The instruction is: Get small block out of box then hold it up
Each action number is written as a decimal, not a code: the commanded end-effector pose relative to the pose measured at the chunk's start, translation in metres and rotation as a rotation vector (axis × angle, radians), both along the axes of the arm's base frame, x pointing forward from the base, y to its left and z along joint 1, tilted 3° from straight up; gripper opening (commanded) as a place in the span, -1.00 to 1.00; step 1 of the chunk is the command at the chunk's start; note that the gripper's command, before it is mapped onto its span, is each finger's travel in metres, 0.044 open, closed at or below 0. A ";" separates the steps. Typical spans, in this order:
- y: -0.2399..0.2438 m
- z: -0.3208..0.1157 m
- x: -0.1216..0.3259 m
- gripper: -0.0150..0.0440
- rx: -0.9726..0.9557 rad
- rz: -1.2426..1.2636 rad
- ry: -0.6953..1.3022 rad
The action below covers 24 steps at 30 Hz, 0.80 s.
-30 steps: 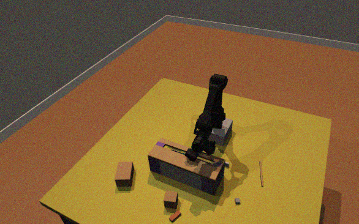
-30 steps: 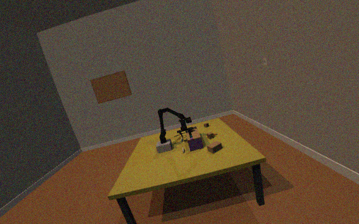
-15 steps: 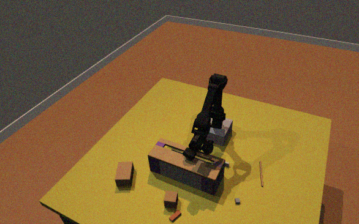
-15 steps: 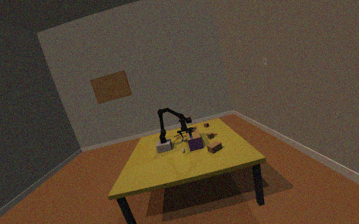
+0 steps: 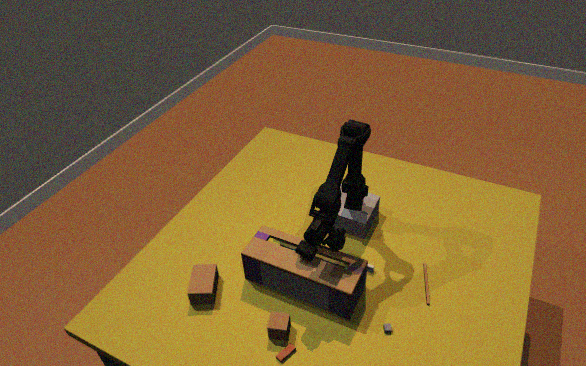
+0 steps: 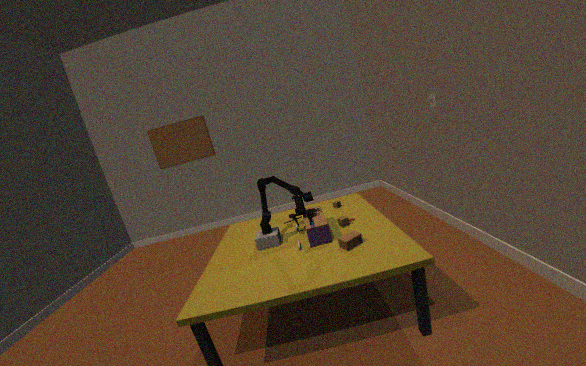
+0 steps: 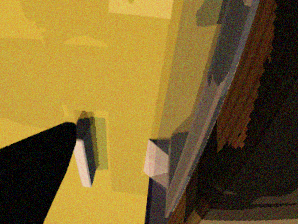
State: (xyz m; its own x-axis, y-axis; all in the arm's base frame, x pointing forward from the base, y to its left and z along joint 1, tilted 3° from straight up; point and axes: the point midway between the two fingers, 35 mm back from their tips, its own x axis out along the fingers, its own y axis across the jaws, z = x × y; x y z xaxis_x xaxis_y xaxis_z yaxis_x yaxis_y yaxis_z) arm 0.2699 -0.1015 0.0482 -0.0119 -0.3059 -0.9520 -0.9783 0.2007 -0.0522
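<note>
The box (image 5: pixel 288 265) (image 6: pixel 319 235) stands on the yellow table, with a long slot along its top and a purple patch near one end. My gripper (image 5: pixel 322 244) (image 6: pixel 302 216) is open and empty at the box's upper back edge, with one dark finger over the top in the top view. In the wrist view one black finger shows at the lower left, and the box's clear wall (image 7: pixel 220 85) runs down the right. I cannot make out the small block on the shelf; the arm, dark interior and noise hide it.
A brown block (image 5: pixel 203 281) (image 6: pixel 350 241), a smaller cube (image 5: pixel 278 325), an orange bar (image 5: pixel 286 353), a small grey block (image 5: pixel 388 328) and a thin stick (image 5: pixel 426 285) lie around the box. A pale piece (image 5: pixel 370 268) sits by its right end. The arm's base (image 5: pixel 360 215) stands behind.
</note>
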 end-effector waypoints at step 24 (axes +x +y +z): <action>-0.010 -0.001 -0.002 0.86 0.000 0.001 0.001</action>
State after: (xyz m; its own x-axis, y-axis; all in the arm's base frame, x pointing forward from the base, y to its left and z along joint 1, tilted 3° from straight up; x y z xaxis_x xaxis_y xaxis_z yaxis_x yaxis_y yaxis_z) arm 0.2686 -0.1079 0.0480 -0.0131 -0.3070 -0.9516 -0.9778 0.2030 -0.0520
